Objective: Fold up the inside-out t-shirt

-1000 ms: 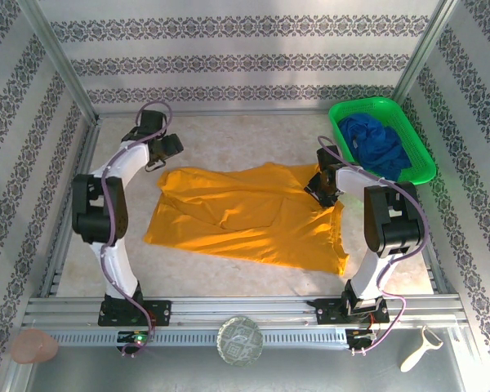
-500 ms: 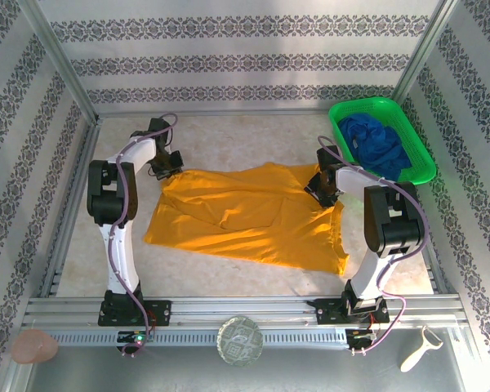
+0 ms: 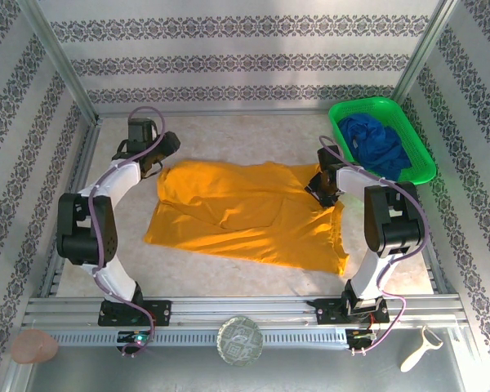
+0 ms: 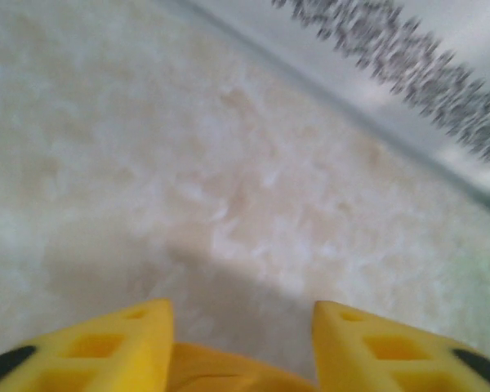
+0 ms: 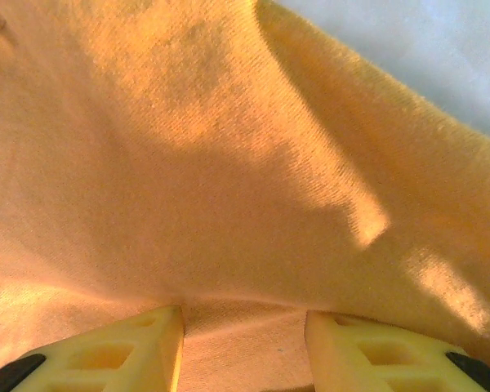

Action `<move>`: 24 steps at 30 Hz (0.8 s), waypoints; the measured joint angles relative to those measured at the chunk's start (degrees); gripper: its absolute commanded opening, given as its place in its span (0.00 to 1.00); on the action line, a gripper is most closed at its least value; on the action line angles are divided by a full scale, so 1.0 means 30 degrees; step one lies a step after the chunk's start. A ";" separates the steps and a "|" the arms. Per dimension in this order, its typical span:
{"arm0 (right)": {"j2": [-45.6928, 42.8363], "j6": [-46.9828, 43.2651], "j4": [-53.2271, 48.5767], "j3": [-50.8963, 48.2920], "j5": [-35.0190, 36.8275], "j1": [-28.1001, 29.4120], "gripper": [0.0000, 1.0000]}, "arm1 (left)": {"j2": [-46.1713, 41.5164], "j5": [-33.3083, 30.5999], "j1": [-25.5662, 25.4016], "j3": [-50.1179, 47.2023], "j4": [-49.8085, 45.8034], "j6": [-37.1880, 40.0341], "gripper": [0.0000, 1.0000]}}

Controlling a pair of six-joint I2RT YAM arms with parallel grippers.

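The inside-out t-shirt point(image 3: 245, 212) lies spread mostly flat in the middle of the table, mustard orange. My left gripper point(image 3: 167, 147) hovers at its far-left corner. In the left wrist view its yellow fingers point(image 4: 106, 343) stand apart, and an edge of the t-shirt point(image 4: 220, 371) lies low between them, with bare table beyond. My right gripper point(image 3: 318, 186) rests on the shirt's far-right part. Its fingers point(image 5: 131, 343) are apart too, pressed into the cloth point(image 5: 229, 163), with a low fold running across the gap.
A green basket point(image 3: 367, 104) holding a dark blue garment point(image 3: 377, 143) stands at the far right. Patterned walls close in the back and both sides. Beyond the near metal rail point(image 3: 245, 310) lie a glass dish point(image 3: 240, 340), a peeler point(image 3: 416, 351) and a pink lump point(image 3: 33, 347).
My left gripper dipped to the shirt's far-left corner, then drew back up and left. That corner and the left of the far edge now bulge farther back and the middle wrinkle is about the same. The right arm stayed put.
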 measured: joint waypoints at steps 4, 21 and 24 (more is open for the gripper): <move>0.0000 0.0029 0.0000 0.0000 0.0007 0.0000 0.46 | 0.0168 -0.0051 0.0262 -0.0583 0.1486 -0.0641 0.62; 0.0000 0.0087 0.0000 0.0000 0.0051 0.0000 0.46 | 0.7803 -0.0386 0.0823 0.7956 -1.1905 0.1712 0.49; 0.0000 0.0087 0.0000 0.0000 0.0058 0.0000 0.46 | 0.7563 -0.0248 0.0823 0.6921 -1.2386 0.1756 0.49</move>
